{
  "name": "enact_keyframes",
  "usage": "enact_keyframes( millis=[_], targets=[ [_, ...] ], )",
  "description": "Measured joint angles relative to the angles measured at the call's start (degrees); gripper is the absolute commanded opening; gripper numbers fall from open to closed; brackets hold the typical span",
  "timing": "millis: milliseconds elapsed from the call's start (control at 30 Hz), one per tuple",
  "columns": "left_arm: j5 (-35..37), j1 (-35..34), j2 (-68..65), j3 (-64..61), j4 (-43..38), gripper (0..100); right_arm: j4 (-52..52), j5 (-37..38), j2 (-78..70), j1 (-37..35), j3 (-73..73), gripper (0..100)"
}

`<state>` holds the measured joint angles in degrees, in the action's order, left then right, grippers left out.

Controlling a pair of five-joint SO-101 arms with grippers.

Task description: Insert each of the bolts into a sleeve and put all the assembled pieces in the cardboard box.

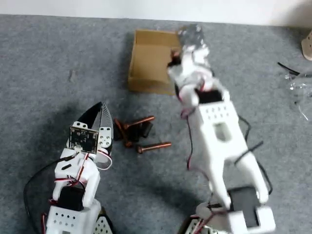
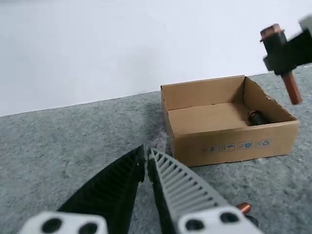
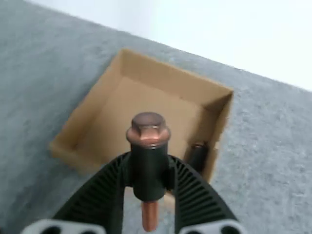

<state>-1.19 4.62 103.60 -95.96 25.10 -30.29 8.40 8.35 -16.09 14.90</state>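
Above the cardboard box's edge, a bolt seated in its black sleeve hangs upright, pinched by the right gripper, apparently poised to drop beside the assembled piece already inside. Short of the box, the left gripper sits nearly closed and empty by the loose bolts, probably waiting its turn

**Q:** where's this, home or a lab?

**A:** Small robotics bench, I'd say. My two white arms sit on a grey felt mat with a plain white wall behind. Servo wires hang bare off me, and loose black cables and clear plastic scraps lie at the edge.
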Motion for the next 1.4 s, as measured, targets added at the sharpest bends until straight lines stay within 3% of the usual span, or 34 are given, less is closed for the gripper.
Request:
enact_keyframes(
  millis=[567,1000,1067,1267,1400],
  targets=[
    [0.0,0.0,0.0,0.0,0.0,3,-20.7,-1.0,-49.1,2.4,-58.7,0.9],
    [0.0,0.0,0.0,0.0,0.0,3,-33.3,-1.0,-69.8,4.0,-85.6,1.5],
    [0.0,0.0,0.0,0.0,0.0,3,-35.3,-1.0,-71.1,4.3,-88.2,5.8],
    [0.0,0.0,0.0,0.0,0.0,3,-39.3,-1.0,-72.1,4.5,-91.9,33.3],
    [0.0,0.0,0.0,0.0,0.0,3,-41.4,-1.0,-72.2,4.6,-92.4,34.9]
  ],
)
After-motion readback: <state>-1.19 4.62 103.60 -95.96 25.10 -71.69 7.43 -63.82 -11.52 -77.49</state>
